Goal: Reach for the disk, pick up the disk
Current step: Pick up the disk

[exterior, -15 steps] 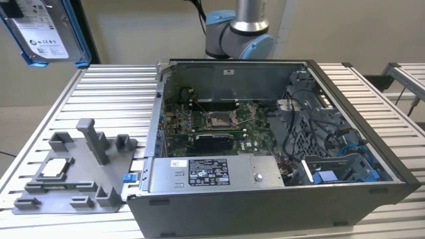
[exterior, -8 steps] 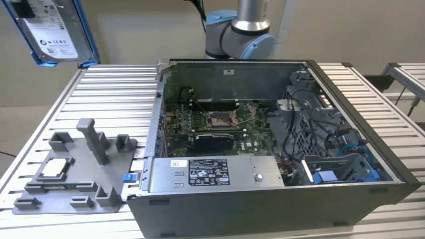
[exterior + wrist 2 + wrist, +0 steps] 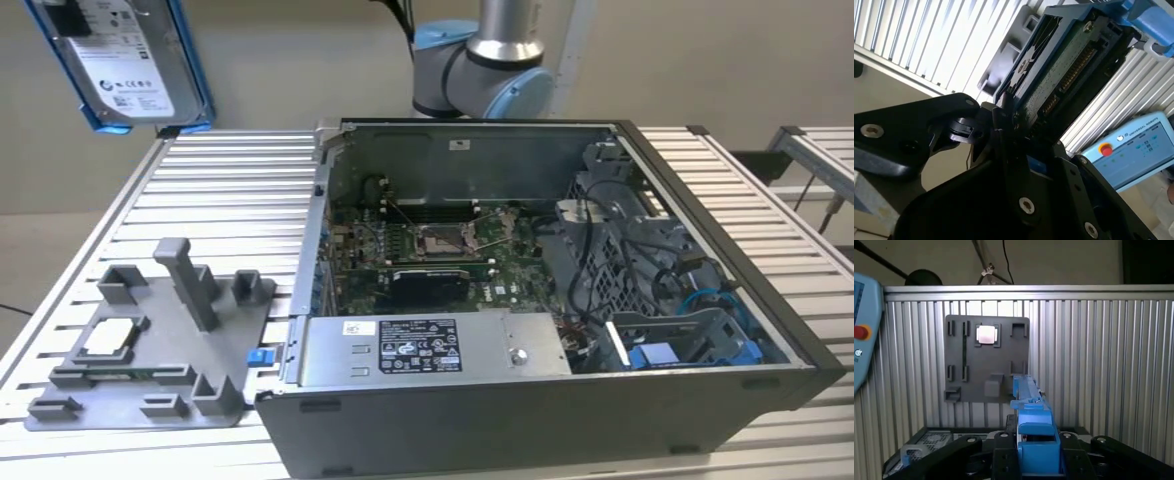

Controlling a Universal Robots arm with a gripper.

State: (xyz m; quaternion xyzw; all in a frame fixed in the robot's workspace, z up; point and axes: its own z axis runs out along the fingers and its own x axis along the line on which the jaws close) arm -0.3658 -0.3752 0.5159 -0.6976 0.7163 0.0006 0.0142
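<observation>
The fingers [image 3: 998,131] were clenched on the disk [image 3: 128,62], gripping one edge. The disk hung high above the bench [image 3: 200,180] at the exterior view's far left, presumably to clear the grey fixture plate [image 3: 147,350].

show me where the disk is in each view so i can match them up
exterior view: disk aloft at the exterior view's upper left, above the ribbed table.
first wrist view: disk edge-on, blue frame nearest, over the table.
second wrist view: its green underside close up, gripped in the claw.
shared landmark: the ribbed table.
</observation>
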